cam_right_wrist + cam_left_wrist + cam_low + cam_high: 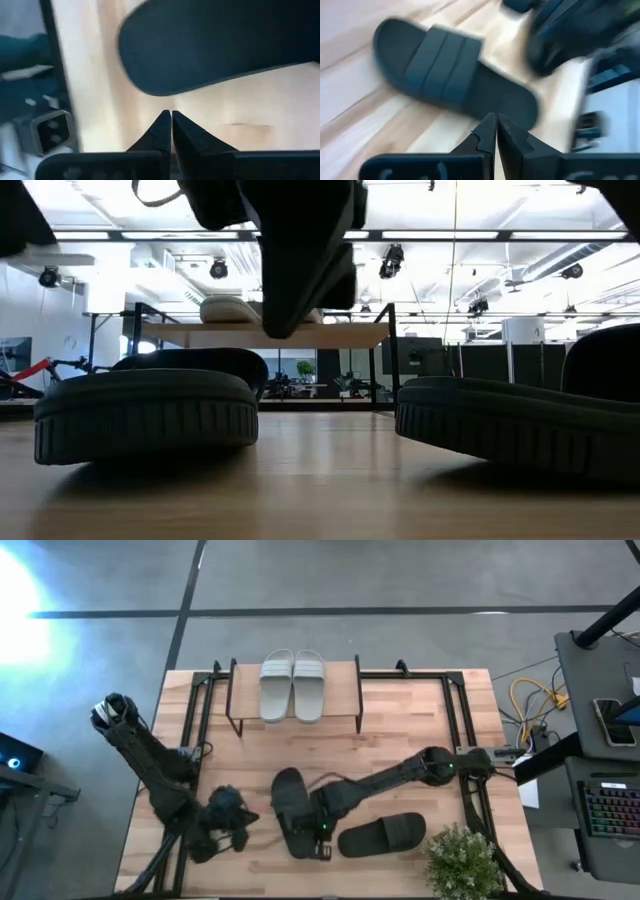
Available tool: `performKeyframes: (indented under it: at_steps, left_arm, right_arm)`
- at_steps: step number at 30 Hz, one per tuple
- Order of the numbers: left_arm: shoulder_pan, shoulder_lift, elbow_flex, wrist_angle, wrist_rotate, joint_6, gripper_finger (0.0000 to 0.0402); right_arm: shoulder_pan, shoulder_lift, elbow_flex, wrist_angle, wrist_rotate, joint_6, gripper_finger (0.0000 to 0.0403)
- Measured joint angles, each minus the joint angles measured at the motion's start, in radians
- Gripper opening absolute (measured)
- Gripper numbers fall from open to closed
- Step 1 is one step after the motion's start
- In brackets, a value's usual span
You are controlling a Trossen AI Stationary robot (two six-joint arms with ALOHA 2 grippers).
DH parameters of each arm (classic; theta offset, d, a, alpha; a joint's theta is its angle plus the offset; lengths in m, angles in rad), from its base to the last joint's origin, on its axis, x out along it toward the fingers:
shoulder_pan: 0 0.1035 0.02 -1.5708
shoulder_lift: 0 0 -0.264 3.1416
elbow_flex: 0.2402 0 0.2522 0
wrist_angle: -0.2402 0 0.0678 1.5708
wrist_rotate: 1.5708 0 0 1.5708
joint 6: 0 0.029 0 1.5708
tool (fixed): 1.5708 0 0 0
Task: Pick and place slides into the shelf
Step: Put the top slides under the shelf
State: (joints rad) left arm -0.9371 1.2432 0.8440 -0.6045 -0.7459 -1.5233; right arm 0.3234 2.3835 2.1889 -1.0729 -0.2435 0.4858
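Observation:
The pale grey pair of slides (293,685) lies side by side, soles down, on the shelf's light wood top board (345,690) at the table's far middle. Two black slides lie soles down on the table nearer me. One (288,802) points far to near, the other (382,833) lies crosswise to its right. My right gripper (320,848) hangs shut above the table between them, and the right wrist view shows its fingertips (171,116) just short of one black slide's rounded end (215,50). My left gripper (240,825) is shut, left of the first black slide (450,75).
A small potted plant (463,860) stands at the table's near right corner. Black metal frame rails run along the table on the left (195,710) and right (462,710) of the shelf. Bare wood lies between the shelf and the black slides.

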Motion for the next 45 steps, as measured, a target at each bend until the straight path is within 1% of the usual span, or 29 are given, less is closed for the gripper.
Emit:
performKeyframes:
  at_steps: [4,6,12,15,18,20,23,27,30,35,39,42,45]
  left_arm:
    - [-0.111,-0.06,-0.005,-0.008,-0.18,-0.068,0.0]
    - [-0.155,-0.082,-0.018,-0.011,-0.236,-0.068,0.0]
    - [-0.222,-0.151,-0.078,-0.038,-0.264,-0.066,0.0]
    - [-0.265,-0.198,-0.099,-0.043,-0.277,-0.017,0.0]
    - [-0.308,-0.243,-0.118,-0.045,-0.28,0.018,0.0]
    - [-0.338,-0.273,-0.118,-0.04,-0.294,0.047,0.0]
    - [-0.381,-0.303,-0.104,-0.032,-0.309,0.149,0.0]
    - [-0.409,-0.343,-0.082,-0.019,-0.311,0.286,0.0]
    - [-0.413,-0.366,-0.077,0.026,-0.311,0.361,0.0]
    - [-0.413,-0.381,-0.075,0.096,-0.308,0.47,0.0]
    - [-0.414,-0.381,-0.075,0.108,-0.307,0.509,0.0]
    - [-0.414,-0.378,-0.076,0.108,-0.307,0.509,0.0]
    - [-0.414,-0.377,-0.077,0.108,-0.307,0.509,0.0]
  right_arm:
    - [0.011,0.0,-0.005,0.043,0.035,0.157,0.0009]
    - [0.02,-0.001,-0.005,0.05,0.05,0.249,0.0009]
    - [0.089,0.0,-0.005,0.074,0.142,0.616,0.0009]
    - [0.123,0.002,-0.01,0.094,0.193,0.775,0.0009]
    - [0.147,0.003,-0.02,0.095,0.246,0.906,0.0009]
    - [0.154,0.003,-0.034,0.117,0.259,0.963,0.0009]
    - [0.157,0.004,-0.064,0.214,0.256,1.013,0.0009]
    - [0.156,0.004,-0.121,0.361,0.272,1.086,0.0009]
    - [0.156,0.005,-0.145,0.374,0.288,1.112,0.0009]
    - [0.164,0.005,-0.153,0.373,0.264,1.115,0.0009]
    - [0.174,0.005,-0.155,0.386,0.244,1.137,0.0009]
    - [0.185,0.005,-0.137,0.405,0.211,1.121,0.0009]
    - [0.197,0.002,-0.131,0.406,0.207,1.111,0.0009]
